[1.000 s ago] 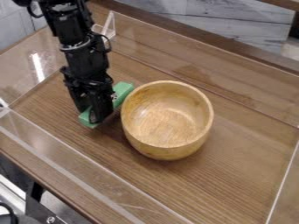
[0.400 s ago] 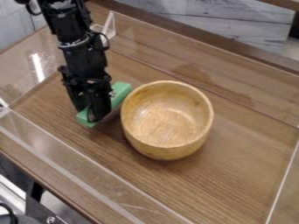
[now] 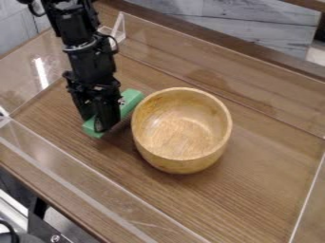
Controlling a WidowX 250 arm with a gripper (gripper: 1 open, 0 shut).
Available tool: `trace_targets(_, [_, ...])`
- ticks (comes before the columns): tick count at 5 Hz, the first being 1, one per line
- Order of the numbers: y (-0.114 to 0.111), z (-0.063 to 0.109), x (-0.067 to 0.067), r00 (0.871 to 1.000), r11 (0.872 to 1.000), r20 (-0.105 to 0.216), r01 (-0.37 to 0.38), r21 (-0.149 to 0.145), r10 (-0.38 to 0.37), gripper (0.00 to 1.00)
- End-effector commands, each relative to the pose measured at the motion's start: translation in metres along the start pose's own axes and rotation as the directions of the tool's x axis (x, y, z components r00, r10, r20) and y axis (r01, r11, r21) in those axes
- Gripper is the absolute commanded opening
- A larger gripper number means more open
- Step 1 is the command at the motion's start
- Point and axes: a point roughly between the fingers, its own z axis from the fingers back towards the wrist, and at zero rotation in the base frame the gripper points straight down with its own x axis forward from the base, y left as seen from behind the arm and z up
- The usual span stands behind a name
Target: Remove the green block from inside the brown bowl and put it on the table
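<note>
The table (image 3: 235,209) spreads under and around the brown bowl (image 3: 181,130), its wood grain running beyond the bowl on every side in view; past the table's far edge, well apart from the bowl, lies a pale grey-veined surface (image 3: 260,31), with a narrower strip of the same look toward the upper left corner.

The black robot arm (image 3: 84,43) comes down from the top edge of the view on the bowl's left; its dark, jointed body covers part of the tabletop there and hides some of what lies behind it. The bowl sits upright, its thick rim facing up and its pale inside showing no block; at the lower left corner, well apart from the bowl, are dark cables and a round black part (image 3: 9,231), cut off by the view's edge.

The gripper (image 3: 102,119) is just beside the bowl's left side, pointing down; its fingers are clamped on the green block (image 3: 124,102), though they hide the middle of it. The block is outside the bowl, between its left rim and the arm, slanting with its upper end nearer the rim; whether its underside touches the tabletop, I cannot tell.
</note>
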Motion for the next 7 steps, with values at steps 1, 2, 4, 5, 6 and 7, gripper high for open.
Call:
trace_targets(1, [0.0058, 0.013, 0.0064, 0.999, 1.0, 0.038, -0.002, 0.025, 0.001, 0.0])
trace_targets(2, [0.006, 0.0131, 0.0065, 0.999, 1.0, 0.033, -0.002, 0.022, 0.002, 0.0])
trace_targets(4, [0.0073, 0.0158, 0.0053, 1.0, 1.0, 0.021, -0.005, 0.008, 0.005, 0.0])
trace_targets(5, [0.0092, 0.0176, 0.0045, 1.0, 1.0, 0.015, -0.008, -0.001, 0.008, 0.0])
trace_targets(6, [0.0109, 0.0195, 0.0038, 1.0, 1.0, 0.01, -0.011, -0.009, 0.011, 0.0])
trace_targets(7, [0.013, 0.0204, 0.0035, 1.0, 1.0, 0.006, -0.014, -0.016, 0.014, 0.0])
